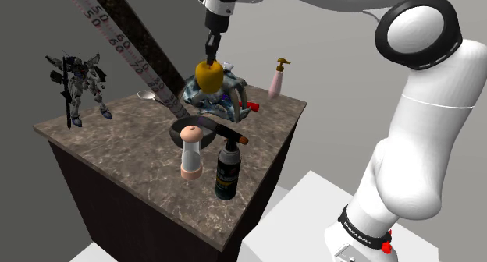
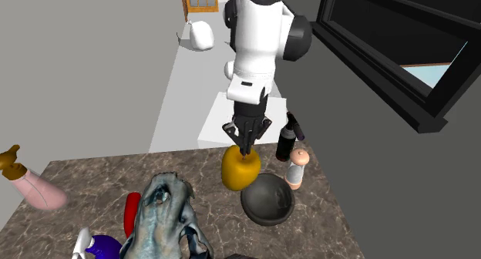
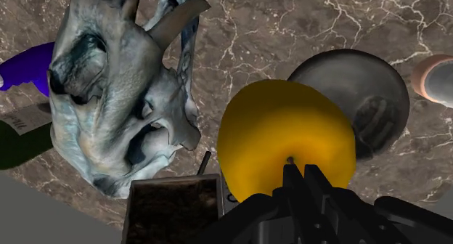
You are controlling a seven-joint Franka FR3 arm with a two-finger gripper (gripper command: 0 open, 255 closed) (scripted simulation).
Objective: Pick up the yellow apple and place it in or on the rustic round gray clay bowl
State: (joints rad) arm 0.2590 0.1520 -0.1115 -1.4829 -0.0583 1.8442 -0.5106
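1. Hand state. The hand [image 3: 301, 176] is clenched on the crown of the yellow apple [image 3: 279, 130], and its two fingers nearly meet at the stem dimple. The apple hangs directly beneath the hand, lifted clear of the desk [image 3: 290, 25].

2. Handling. Treat the apple as a rigid, smooth, rounded body of moderate weight. It will not deform under the fingers, but its skin is likely slippery. The hold takes only a narrow part at the top, so judge it a weak grip: the apple may swing or slide out under abrupt motion. Move slowly and keep the hand pointing down.

3. Target. The gray bowl [image 3: 377, 90] sits on the desk below the hand and slightly off to one side. It is open upward and empty.

4. Surroundings. A pink-capped grinder [image 3: 435, 79] stands just beyond the bowl. A pale skull figure [image 3: 116, 97] lies on the opposite side of the hand. Keep the apple away from both.
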